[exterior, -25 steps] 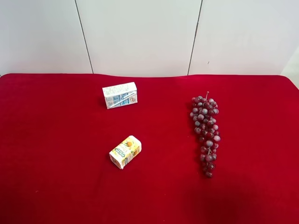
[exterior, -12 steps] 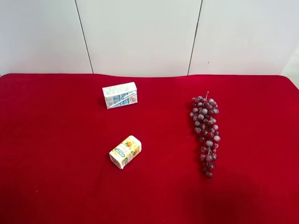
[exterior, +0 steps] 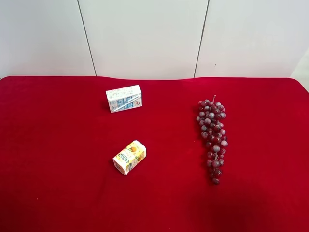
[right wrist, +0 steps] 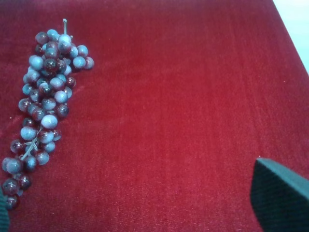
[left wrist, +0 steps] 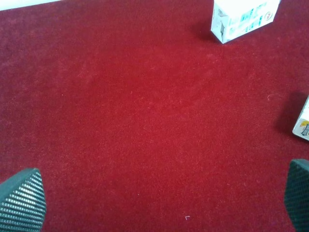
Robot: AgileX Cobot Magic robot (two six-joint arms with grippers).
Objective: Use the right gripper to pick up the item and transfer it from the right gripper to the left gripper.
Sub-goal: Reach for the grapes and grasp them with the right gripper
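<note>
From the high camera the grape bunch (exterior: pixel 212 140) lies at 3 o'clock on the table (exterior: pixel 58 169), stem toward 12; the right wrist shows my right gripper (right wrist: pixel 140 208) spread wide and empty with the bunch off-centre, so I'd centre over its thick stem end before descending; the left gripper (left wrist: pixel 159 198) gapes empty too.
</note>
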